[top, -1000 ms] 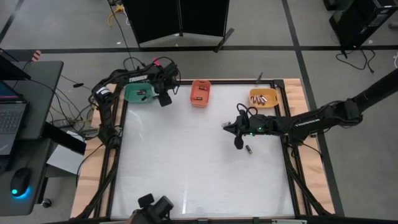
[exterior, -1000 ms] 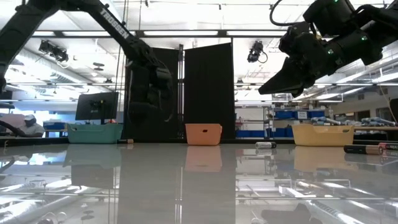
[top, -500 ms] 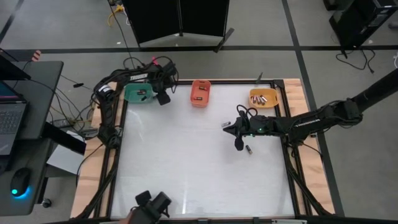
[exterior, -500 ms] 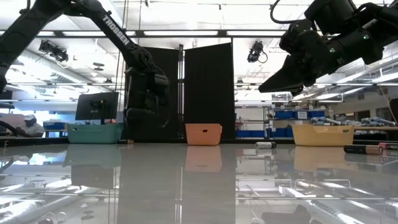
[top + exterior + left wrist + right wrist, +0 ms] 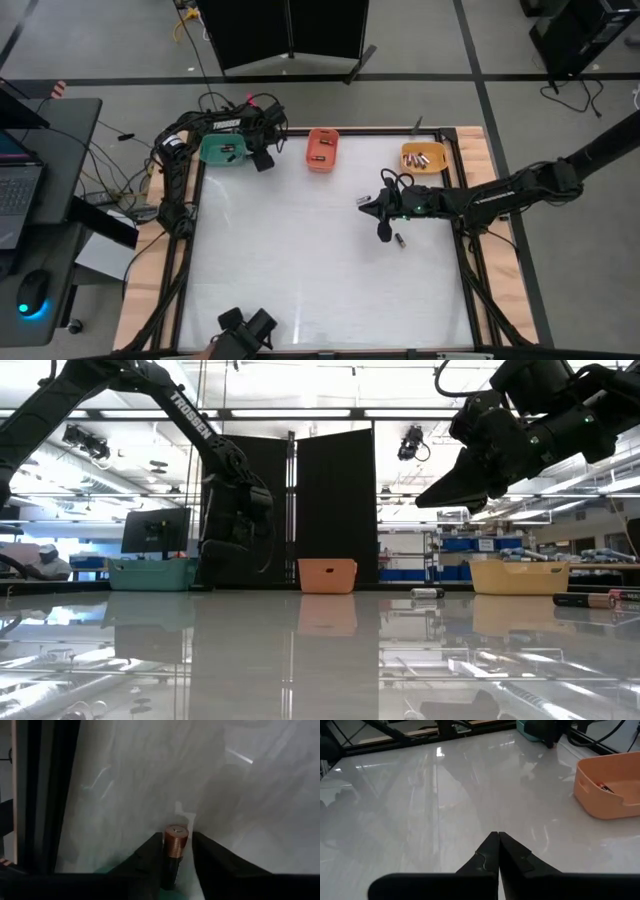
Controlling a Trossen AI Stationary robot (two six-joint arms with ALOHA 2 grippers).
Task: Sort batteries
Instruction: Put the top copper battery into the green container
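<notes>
My left gripper [image 5: 263, 159] is at the table's far left, beside the green bin [image 5: 225, 150], closing on a battery [image 5: 174, 851] with a dark body and a copper end. In the low view it hangs just above the table [image 5: 232, 555]. My right gripper [image 5: 366, 203] is shut and empty [image 5: 498, 840], raised above the table's right half [image 5: 432, 501]. Two loose batteries lie on the table near it. The orange bin [image 5: 322, 148] and the yellow bin [image 5: 423, 157] hold batteries. My left gripper has the battery's dark body [image 5: 170, 865] between its two open fingers [image 5: 150, 851]. The battery lies along the fingers, and its copper end [image 5: 176, 834] sticks out past the fingertips. It is still on the table.
The three bins stand in a row along the far edge, and show in the low view as green [image 5: 150, 573], orange [image 5: 327, 575] and yellow [image 5: 518, 576]. Loose batteries lie at the right [image 5: 427, 593] [image 5: 590, 600]. The black table frame [image 5: 45, 795] runs close by my left gripper.
My left gripper has gone a little toward the table's left edge, closer to the green bin, now closing on the battery.
</notes>
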